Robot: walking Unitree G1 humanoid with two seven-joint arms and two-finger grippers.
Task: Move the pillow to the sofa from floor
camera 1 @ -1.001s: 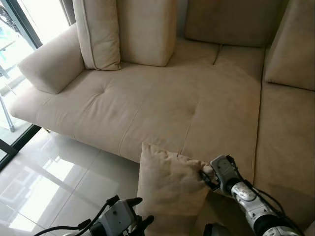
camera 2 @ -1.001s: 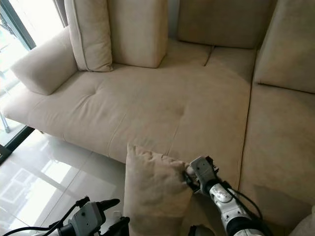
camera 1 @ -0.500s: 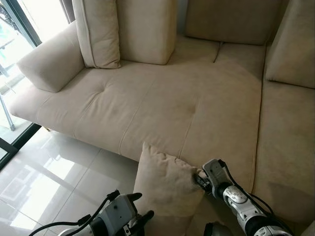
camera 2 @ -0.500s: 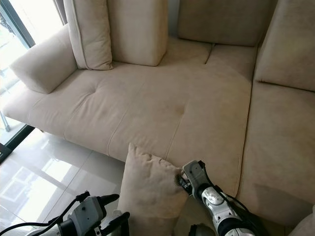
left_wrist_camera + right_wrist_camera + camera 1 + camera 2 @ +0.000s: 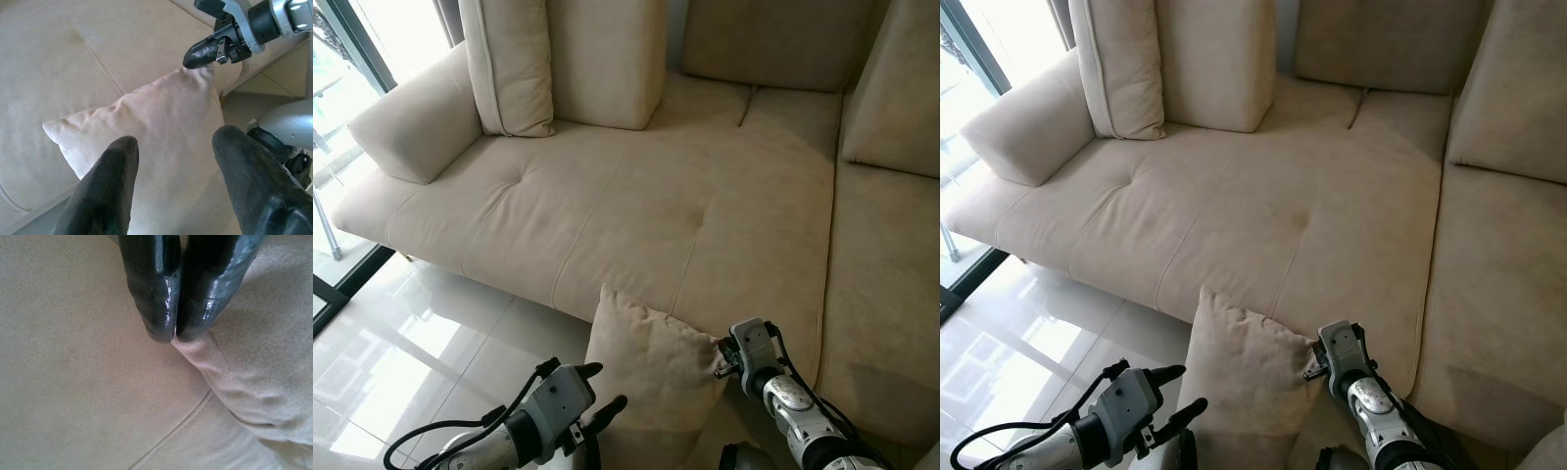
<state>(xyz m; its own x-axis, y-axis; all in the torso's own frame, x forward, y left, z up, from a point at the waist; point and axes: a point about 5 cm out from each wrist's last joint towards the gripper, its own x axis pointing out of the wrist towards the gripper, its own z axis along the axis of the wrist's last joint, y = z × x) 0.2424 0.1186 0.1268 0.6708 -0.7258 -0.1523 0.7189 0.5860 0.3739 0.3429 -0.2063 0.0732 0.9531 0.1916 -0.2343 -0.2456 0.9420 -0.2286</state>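
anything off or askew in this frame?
Only the pillow: it stands on edge against the sofa front, off the seat, held by one pinched corner in the right gripper, jaws shut. The left gripper hovers beside it, jaws open. No damage or spills visible.

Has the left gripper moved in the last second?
Yes. The left gripper has risen and swung right toward the pillow, judged against the sofa front edge, which barely shifted. Its fingers are spread.

Bright window daylight glares off the floor (image 5: 411, 352).
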